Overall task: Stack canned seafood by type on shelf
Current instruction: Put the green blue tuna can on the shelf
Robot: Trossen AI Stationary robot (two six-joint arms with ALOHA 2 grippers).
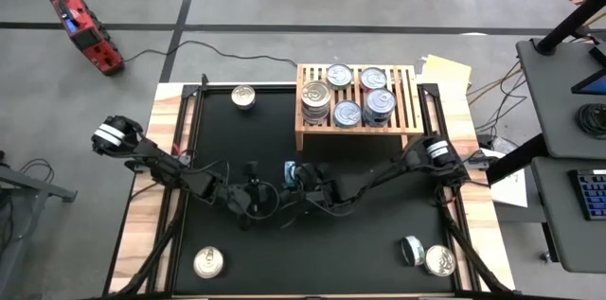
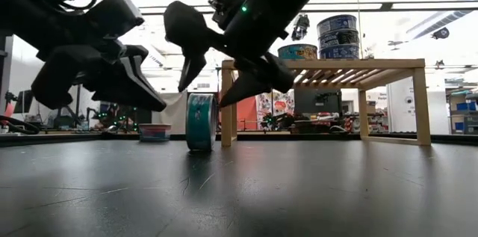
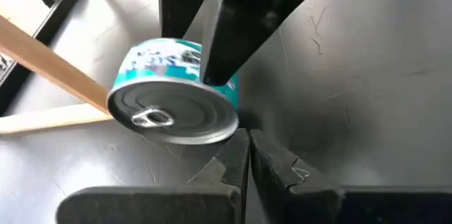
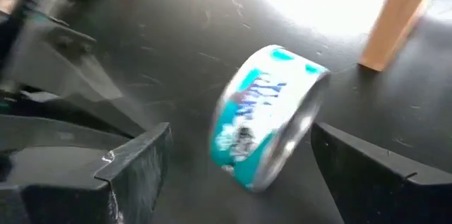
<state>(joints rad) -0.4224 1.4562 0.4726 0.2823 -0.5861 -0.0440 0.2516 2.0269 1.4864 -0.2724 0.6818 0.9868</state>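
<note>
I held the right gripper [image 2: 213,91] spread wide over a teal can [image 2: 200,122] standing on edge on the black mat [image 1: 246,243] beside the shelf [image 1: 358,115]; left gripper [image 1: 254,196] clenched empty. Rigid, slick, apt to roll: I'd pinch its flat faces.

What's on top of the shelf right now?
The shelf holds five lid-up cans in the high view, including a stack on its left. How many lie under each lid is covered.

Teal-label tin [image 1: 290,171] stands on its edge on the mat, at the shelf's [image 1: 408,101] 7 o'clock. Shelf holds five silver-lidded tins [image 1: 316,97], some stacked. Four loose tins [image 1: 243,97] lie near the mat corners.
</note>
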